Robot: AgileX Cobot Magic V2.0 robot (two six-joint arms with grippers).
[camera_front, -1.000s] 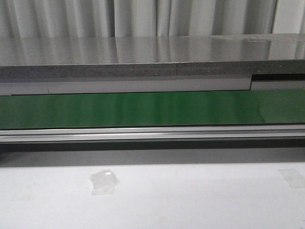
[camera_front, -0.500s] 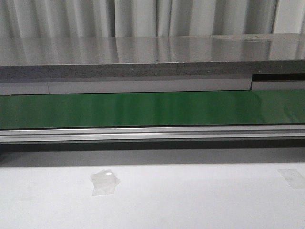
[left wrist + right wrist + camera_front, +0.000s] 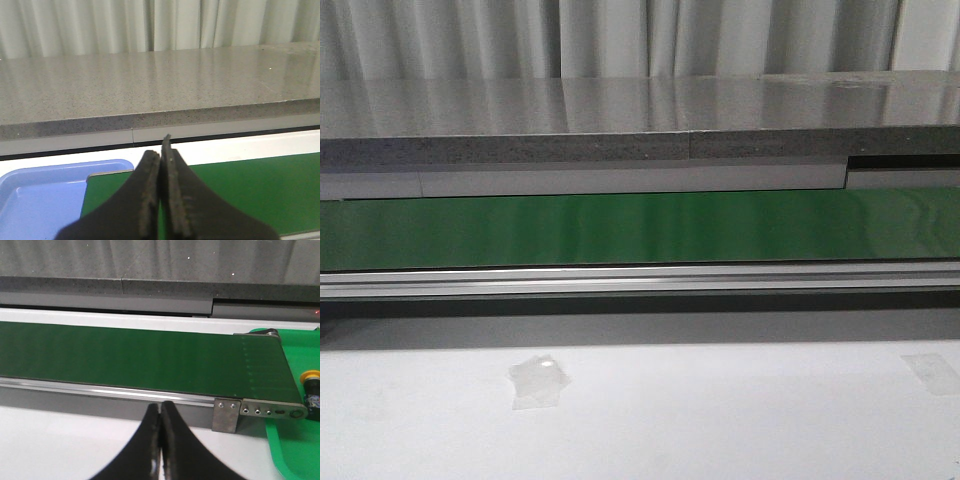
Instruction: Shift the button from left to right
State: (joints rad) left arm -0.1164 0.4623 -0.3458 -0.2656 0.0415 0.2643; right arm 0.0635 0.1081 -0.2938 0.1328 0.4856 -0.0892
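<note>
Both claws closed on nothing above the green conveyor belt.
Left gripper and right gripper are pressed closed; the yellow-capped, black-bodied push-button sits in the green plastic tray past the belt's end.

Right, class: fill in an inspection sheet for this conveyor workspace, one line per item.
Surface: green conveyor belt bare; white table in front.
Job's things: button, yellow cap, on green tray past the belt's end.
Clutter: clear tape scraps on table; blue tray holds nothing.
Grippers: left pincer shut, holds nothing; right pincer shut, holds nothing.
Cables: nothing seen.
Surroundings: grey stone ledge, pale curtain.
</note>
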